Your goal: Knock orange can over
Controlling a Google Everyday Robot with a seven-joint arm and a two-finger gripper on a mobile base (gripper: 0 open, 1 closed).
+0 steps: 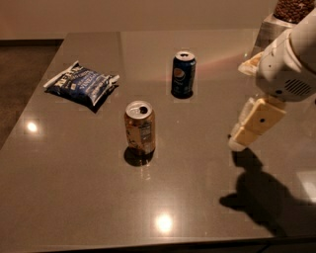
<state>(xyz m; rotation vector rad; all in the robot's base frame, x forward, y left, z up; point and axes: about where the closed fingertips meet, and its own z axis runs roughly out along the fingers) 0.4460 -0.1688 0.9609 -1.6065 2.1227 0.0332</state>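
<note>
The orange can (140, 127) stands upright near the middle of the grey table (74, 197), with its silver top open and its pale label panel facing the camera. My gripper (239, 140) hangs above the table at the right, cream-coloured and pointing down and to the left. It is well to the right of the orange can and does not touch it. It holds nothing that I can see.
A dark blue can (183, 74) stands upright behind the orange can, to its right. A blue snack bag (82, 84) lies at the back left. A container of dark round pieces (292, 12) stands at the far right corner. The arm's shadow (261, 195) falls on the table at the front right.
</note>
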